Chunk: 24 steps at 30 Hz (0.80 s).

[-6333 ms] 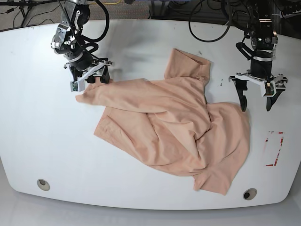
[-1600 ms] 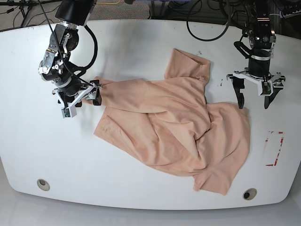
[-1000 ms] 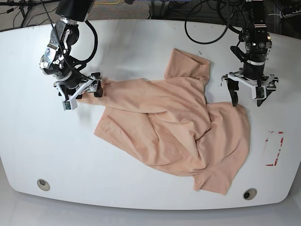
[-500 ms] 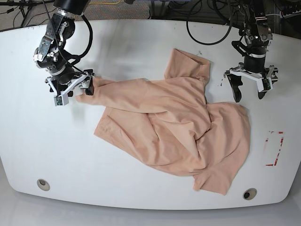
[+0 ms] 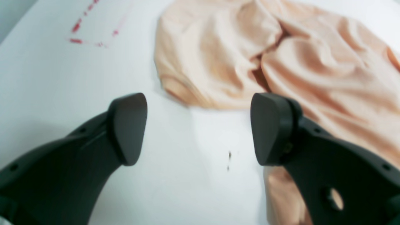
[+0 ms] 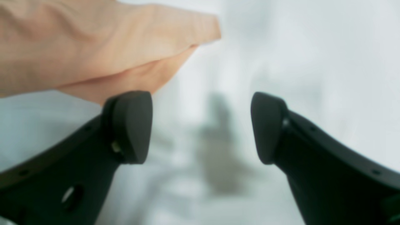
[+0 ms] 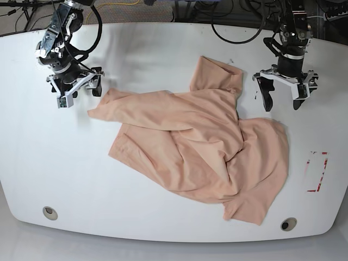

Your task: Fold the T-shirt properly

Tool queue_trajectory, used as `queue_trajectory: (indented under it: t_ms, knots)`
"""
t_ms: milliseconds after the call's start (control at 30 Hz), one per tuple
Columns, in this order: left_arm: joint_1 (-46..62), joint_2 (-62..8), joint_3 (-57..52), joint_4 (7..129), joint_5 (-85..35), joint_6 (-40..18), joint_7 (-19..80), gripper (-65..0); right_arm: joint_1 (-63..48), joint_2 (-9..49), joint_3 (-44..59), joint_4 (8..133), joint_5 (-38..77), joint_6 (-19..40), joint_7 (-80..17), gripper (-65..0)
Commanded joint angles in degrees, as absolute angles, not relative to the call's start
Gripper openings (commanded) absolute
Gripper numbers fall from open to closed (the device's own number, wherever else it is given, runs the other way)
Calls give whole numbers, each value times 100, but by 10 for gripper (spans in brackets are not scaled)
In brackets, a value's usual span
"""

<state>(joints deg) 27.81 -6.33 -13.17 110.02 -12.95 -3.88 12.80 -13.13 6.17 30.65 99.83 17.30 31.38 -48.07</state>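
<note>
The peach T-shirt (image 7: 204, 147) lies crumpled across the middle of the white table (image 7: 54, 163), with one sleeve stretched toward the left. My right gripper (image 7: 79, 95) hovers open just up-left of that sleeve's tip (image 7: 93, 113), holding nothing. In the right wrist view the sleeve tip (image 6: 109, 56) sits ahead of the gap between the fingers of the right gripper (image 6: 200, 125). My left gripper (image 7: 281, 100) stands open to the right of the shirt's upper fold (image 7: 217, 73). In the left wrist view the left gripper (image 5: 198, 128) frames bare table, with the T-shirt (image 5: 250, 62) ahead and at the right.
A red tape outline (image 7: 317, 171) marks the table at the right, also seen as red tape marks (image 5: 84, 28). Two round holes (image 7: 50, 212) (image 7: 289, 224) sit near the front edge. Cables (image 7: 239, 27) run along the far edge.
My right gripper has moved up and left, away from the sleeve, which now lies flat on the table. My left gripper has drifted a little toward the back.
</note>
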Motion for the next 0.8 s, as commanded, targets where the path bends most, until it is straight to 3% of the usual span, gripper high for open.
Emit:
queue_trajectory:
  t_ms: [0, 167, 500, 767]
  knots:
    - [2734, -681, -1294, 11194, -1314, -375, 1082, -161, -1319, 692, 3044, 9966, 1837, 3164, -4661, -179]
    - [2707, -685, -1245, 11173, -1313, -377, 1121, -162, -1357, 719, 2995, 9821, 1829, 3147, -4552, -181]
    - [2685, -481, -1439, 10995, -1503, -400, 1210, -165, -1222, 728, 2864, 9708, 1821, 3125, -4365, -252]
    - [2606, -325, -1607, 10693, -1548, -392, 1271, -165, -1055, 757, 2794, 9720, 1812, 3151, -4368, -204]
